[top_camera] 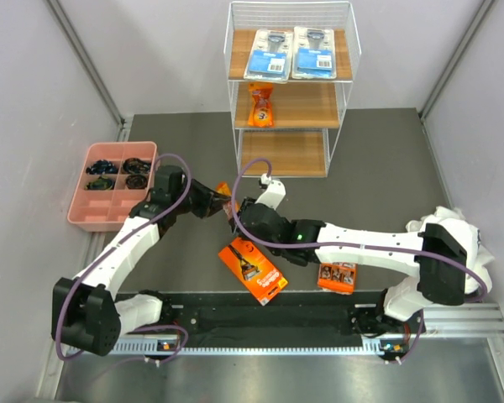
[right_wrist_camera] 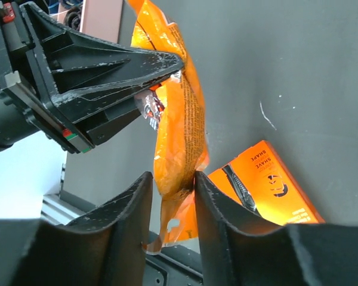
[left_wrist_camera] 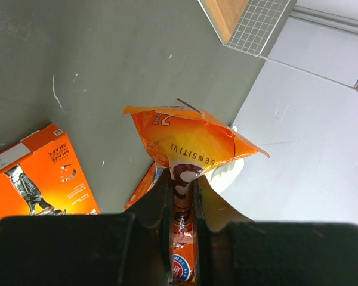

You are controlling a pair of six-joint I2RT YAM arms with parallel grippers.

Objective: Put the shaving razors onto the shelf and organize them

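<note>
**A:** Razors first: which pack is in hand?

**B:** A small orange foil pouch [left_wrist_camera: 191, 140], held off the dark grey table [top_camera: 185, 134] between the two claws. The left claw [left_wrist_camera: 180, 185] is clenched on one end of it, its black fingers pinching the foil from both sides.

**A:** And the right claw?

**B:** The right claw [right_wrist_camera: 172, 179] has a finger on either side of the same pouch's other end. One finger lies against the foil. Whether it truly pinches, I cannot tell.

**A:** Where are the other packs?

**B:** A long orange-and-black cardboard box [top_camera: 252, 270] lies flat on the table just on the near side of the right claw, towards the arm bases. A smaller orange card with dark print [top_camera: 337, 275] lies further right, beside that arm's forearm.

**A:** And the shelf?

**B:** The tall white wire rack with three light wooden boards [top_camera: 286, 153] stands beyond both claws, well apart from them. Two clear-and-blue blister cards [top_camera: 269, 52] lie side by side on its top board. A second orange pouch [top_camera: 261, 105] sits at the left of its middle board.

**A:** Anything else?

**B:** A pink plastic compartment tray [top_camera: 101, 210] holding small dark items sits to the left of the left claw.
</note>
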